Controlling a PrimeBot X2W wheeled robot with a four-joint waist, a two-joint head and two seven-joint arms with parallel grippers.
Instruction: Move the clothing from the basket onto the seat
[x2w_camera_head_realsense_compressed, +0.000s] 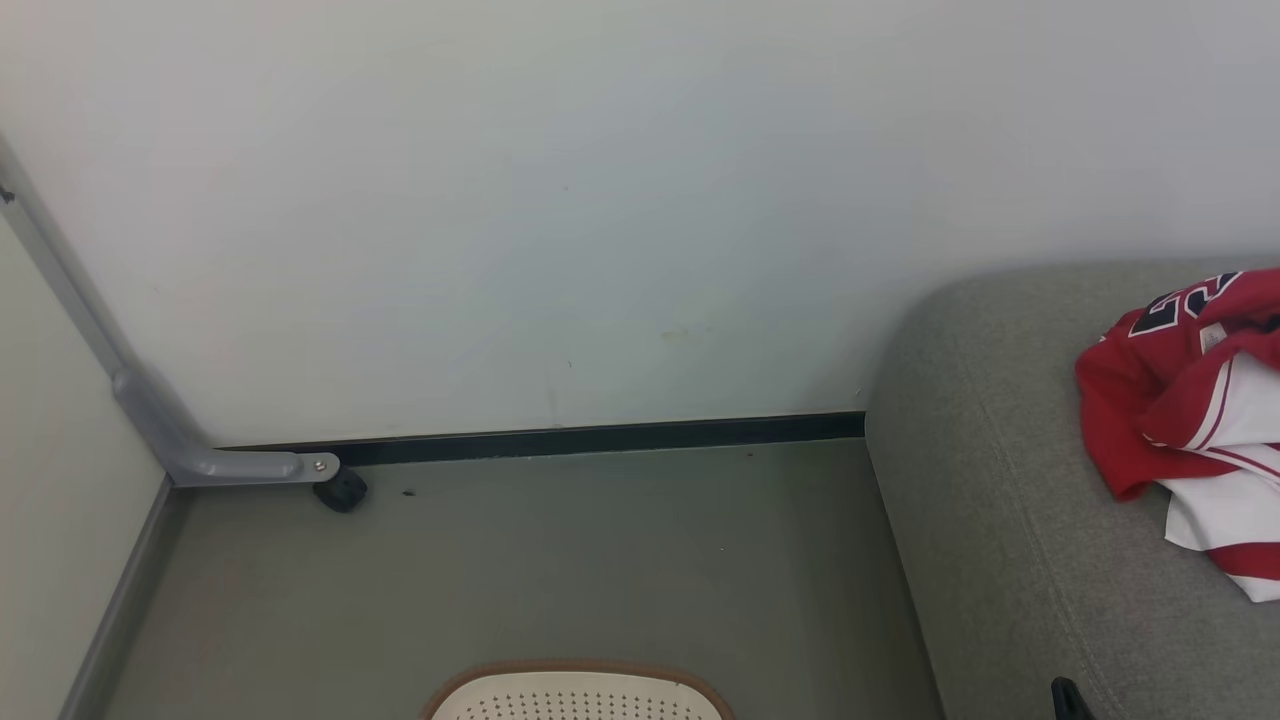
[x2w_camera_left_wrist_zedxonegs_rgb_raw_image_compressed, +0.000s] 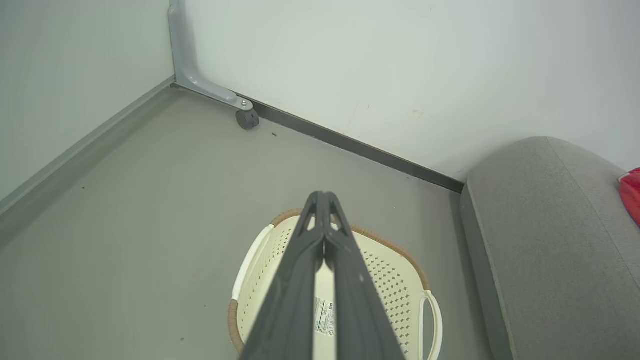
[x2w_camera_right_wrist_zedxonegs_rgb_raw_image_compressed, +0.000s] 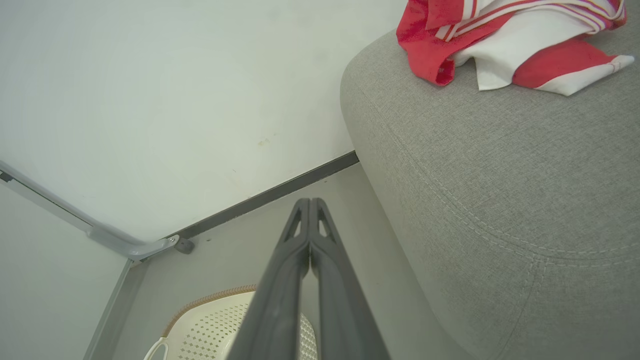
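We noted the red-and-white jersey crumpled on the grey sofa, well apart from both hands: left gripper, fingers pressed together on nothing, above the cream laundry basket; right gripper likewise closed and empty, near the sofa's corner.

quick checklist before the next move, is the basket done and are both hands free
1. Clothing on the seat: ok, the red-and-white pile lies on the cushion.
2. Basket emptied: ok where visible, bare bottom with label sticker; part hides behind the fingers.
3. Left hand free: ok, shut, holding nothing.
4. Right hand free: ok, shut, holding nothing.
5. Whole pile resting on the seat: cannot tell, it runs past the picture edges.
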